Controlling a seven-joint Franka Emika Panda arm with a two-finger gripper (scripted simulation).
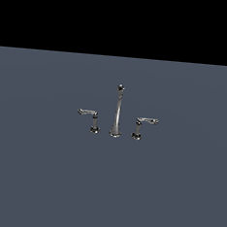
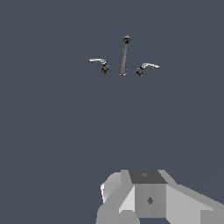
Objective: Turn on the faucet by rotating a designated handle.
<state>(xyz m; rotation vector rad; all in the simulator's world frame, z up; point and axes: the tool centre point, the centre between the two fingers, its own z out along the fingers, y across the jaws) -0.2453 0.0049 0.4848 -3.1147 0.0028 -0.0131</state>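
A flat slate-grey floor (image 1: 41,177) meets a plain black backdrop (image 1: 122,19) behind.

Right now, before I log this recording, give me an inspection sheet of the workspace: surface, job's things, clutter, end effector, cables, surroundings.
Surface: flat plain grey-blue floor, no marks.
Job's things: chrome faucet, its tall spout upright between two levers; the handle to turn stands on the exterior view's right, arm pointing rightward; twin handle on the left, arm pointing leftward. Neither is touched.
Clutter: nothing seen.
End effector: absent from the exterior view; the wrist view shows only a grey body, well apart from the faucet; fingers hidden, so open or shut cannot be told.
Cables: nothing seen.
Surroundings: black band above the floor, nothing else.
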